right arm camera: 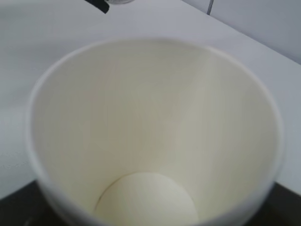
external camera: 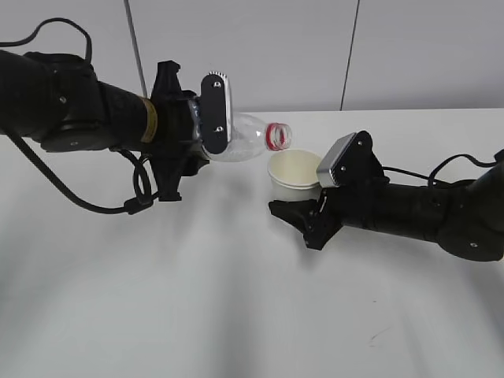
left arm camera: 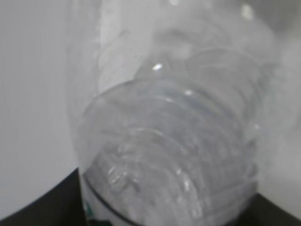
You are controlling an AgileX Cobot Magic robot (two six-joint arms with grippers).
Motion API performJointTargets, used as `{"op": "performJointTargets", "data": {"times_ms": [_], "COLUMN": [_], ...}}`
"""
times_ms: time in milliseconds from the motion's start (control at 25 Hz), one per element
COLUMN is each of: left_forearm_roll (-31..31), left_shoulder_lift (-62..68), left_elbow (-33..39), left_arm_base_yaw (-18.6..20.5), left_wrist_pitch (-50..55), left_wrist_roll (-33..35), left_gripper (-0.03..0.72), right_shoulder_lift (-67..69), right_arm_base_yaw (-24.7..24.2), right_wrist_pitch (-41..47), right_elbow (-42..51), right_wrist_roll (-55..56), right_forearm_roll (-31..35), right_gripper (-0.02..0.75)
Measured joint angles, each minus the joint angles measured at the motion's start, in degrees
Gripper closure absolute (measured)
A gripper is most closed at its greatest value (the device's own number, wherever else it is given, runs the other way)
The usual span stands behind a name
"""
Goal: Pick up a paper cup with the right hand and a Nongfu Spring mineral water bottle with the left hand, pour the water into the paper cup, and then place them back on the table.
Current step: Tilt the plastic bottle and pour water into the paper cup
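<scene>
Above table [external camera: 197, 299], bottle [external camera: 244, 140] horizontal, mouth rightward.

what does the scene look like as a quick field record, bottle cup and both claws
bottle: clear, capless, tipped nearly level, mouth over the cup's rim
cup: white paper cup, held up off the table, tilted toward the camera, no water visible inside
left claw: shut on the bottle's body
right claw: grips the cup from the right
table: plain white
</scene>
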Motion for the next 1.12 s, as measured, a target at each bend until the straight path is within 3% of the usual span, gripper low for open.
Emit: {"op": "performJointTargets", "data": {"times_ms": [1120], "left_forearm_roll": [11.8], "left_shoulder_lift": [0.0], "left_elbow": [0.0], "left_arm_base_yaw": [-0.3], "left_wrist_pitch": [3.7], "left_wrist_roll": [0.2], "left_gripper": [0.277], "right_shoulder_lift": [0.0], "right_arm_base_yaw": [0.0], "right_wrist_pitch": [-1.2], "right_elbow": [0.0], "right_wrist_roll": [5.0], "right_forearm_roll": [-10.6], "right_gripper": [0.214]}}
